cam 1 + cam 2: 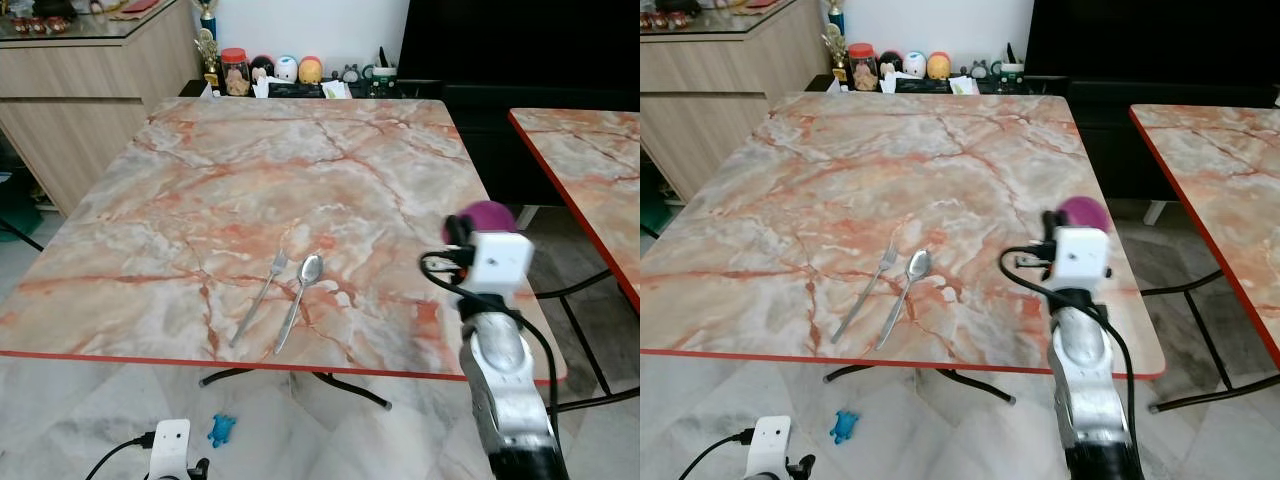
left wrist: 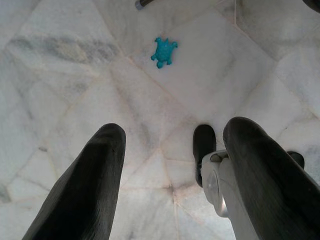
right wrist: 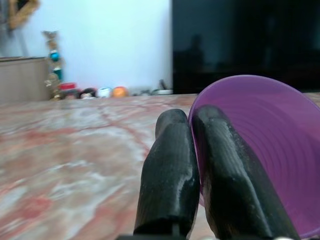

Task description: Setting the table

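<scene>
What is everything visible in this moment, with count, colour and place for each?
Marble table: one, pink-orange veined with red edge, centre.
Fork: one, silver, near the table's front edge.
Spoon: one, silver, just right of the fork.
Purple cup: one, held above the table's right edge.
Second table: one, same marble, far right.
Turtle toy: one, teal, on the floor under the table.
Jar and figurines: several, mixed colours, on a low shelf behind the table.
Wooden cabinet: one, beige, back left.
Left gripper: jaws open, hanging over the floor.
Right gripper: jaws shut on the cup's rim.
</scene>
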